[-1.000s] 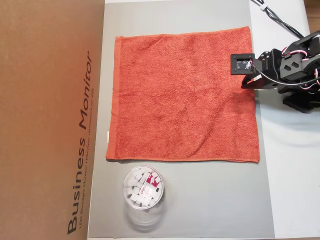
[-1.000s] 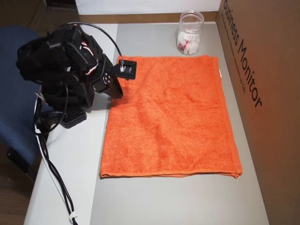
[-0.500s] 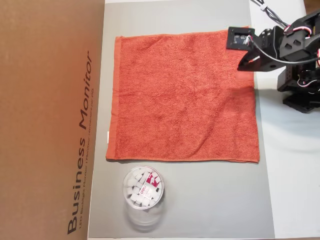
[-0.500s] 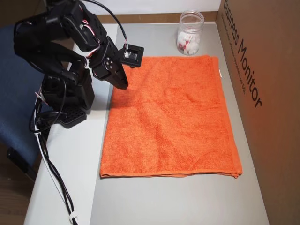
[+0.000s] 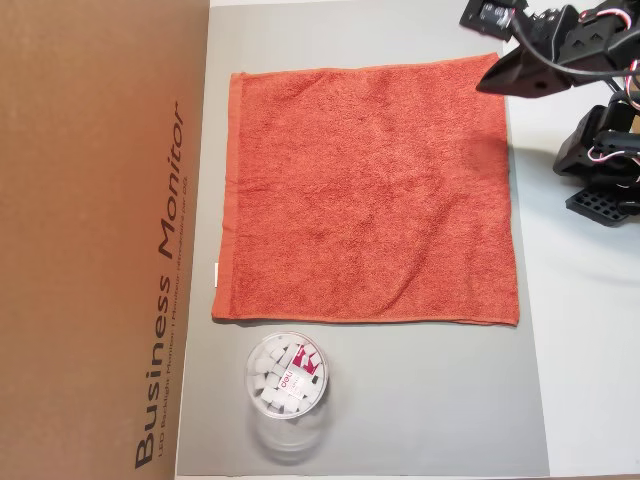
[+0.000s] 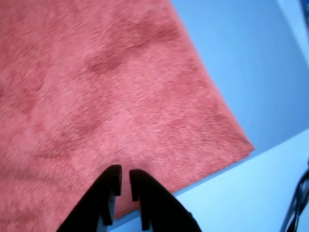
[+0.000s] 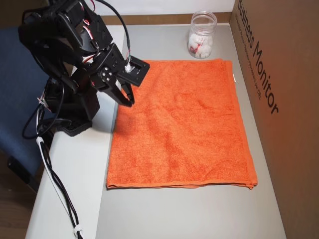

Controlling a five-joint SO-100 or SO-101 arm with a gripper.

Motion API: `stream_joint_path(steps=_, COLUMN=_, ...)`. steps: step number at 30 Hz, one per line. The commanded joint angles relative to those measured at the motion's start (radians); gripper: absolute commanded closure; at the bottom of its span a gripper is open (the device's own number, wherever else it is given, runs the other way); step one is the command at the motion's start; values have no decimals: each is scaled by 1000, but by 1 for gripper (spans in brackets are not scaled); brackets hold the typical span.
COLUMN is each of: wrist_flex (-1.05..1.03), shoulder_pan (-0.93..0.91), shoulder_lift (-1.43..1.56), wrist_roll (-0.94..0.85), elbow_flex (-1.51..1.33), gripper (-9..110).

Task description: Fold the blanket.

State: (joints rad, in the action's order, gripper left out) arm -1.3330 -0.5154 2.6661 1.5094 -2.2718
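Note:
The orange-red blanket [image 5: 365, 190] lies flat and folded in half on a grey mat [image 5: 420, 400]; it also shows in the other overhead view [image 7: 182, 129]. Its hemmed band and small white tag [image 5: 216, 275] are on the left edge in an overhead view. My black gripper [image 5: 485, 85] hovers over the blanket's right edge near its top right corner and casts a shadow on the cloth. In the wrist view the gripper [image 6: 123, 176] has its jaws almost together with nothing between them, above the blanket [image 6: 96, 96] near its corner. It also shows in an overhead view [image 7: 130, 102].
A clear jar [image 5: 287, 377] with small white pieces stands on the mat just beyond one blanket edge. A large cardboard box [image 5: 100, 240] runs along the tag side. The arm's base [image 7: 75, 114] and a cable [image 7: 55, 174] are on the white table beside the mat.

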Motion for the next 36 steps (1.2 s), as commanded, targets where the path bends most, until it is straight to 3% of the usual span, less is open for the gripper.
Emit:
stream_joint_path(steps=1, wrist_flex=-3, shoulder_pan=-87, shoulder_lift=-5, wrist_roll=11, elbow_flex=51, gripper=101)
stream_joint_path(steps=18, wrist_flex=-2, shoulder_pan=-463, shoulder_lift=-8, wrist_roll=15, elbow_flex=44, gripper=101)
stream_joint_path(steps=29, wrist_flex=14, shoulder_pan=-503, shoulder_lift=-8, wrist_roll=337, elbow_flex=-31, gripper=95)
stream_joint_path(steps=36, wrist_flex=89, shoulder_pan=-589, shoulder_lift=-48, wrist_roll=364, elbow_flex=-130, gripper=95)
